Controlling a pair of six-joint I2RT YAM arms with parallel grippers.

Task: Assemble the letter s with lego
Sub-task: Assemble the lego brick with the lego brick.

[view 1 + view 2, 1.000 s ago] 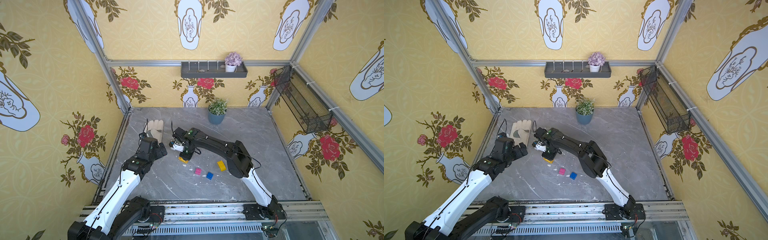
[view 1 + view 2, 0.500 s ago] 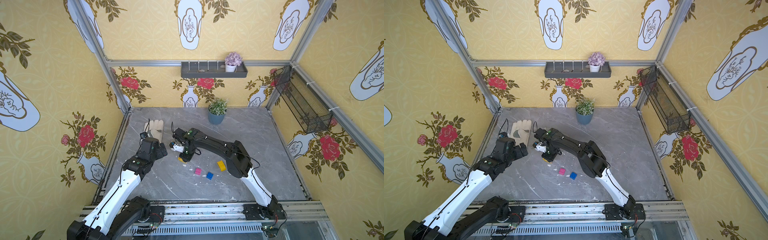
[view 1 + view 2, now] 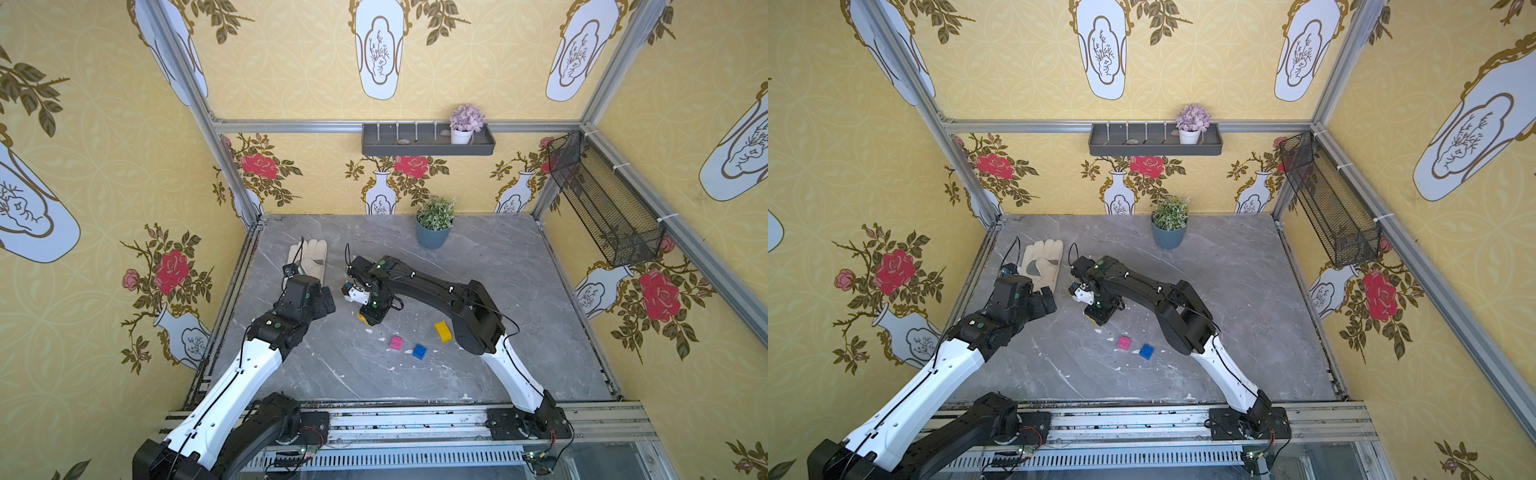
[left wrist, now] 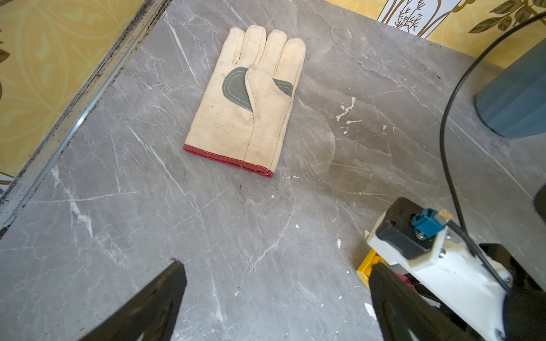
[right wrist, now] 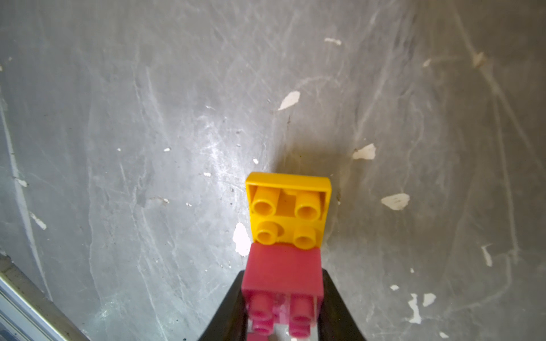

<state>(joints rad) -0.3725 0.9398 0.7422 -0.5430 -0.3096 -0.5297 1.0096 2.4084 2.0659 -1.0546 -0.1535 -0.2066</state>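
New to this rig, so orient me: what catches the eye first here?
The right gripper, mid-table, clamps a pink brick that touches a yellow brick. A loose pink brick, a blue brick and a loose yellow brick lie nearer the front; a glove lies back left.

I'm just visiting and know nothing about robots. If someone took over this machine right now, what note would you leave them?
Left gripper: open, empty, hovering near the glove.
Right gripper: shut on a pink brick, set over one end of a yellow brick on the table.
Loose on the table: second pink brick, blue brick, second yellow brick.
Done: at most the first pink-on-yellow joint; whether it is pressed home, I cannot tell.
Left: the rest of the S.
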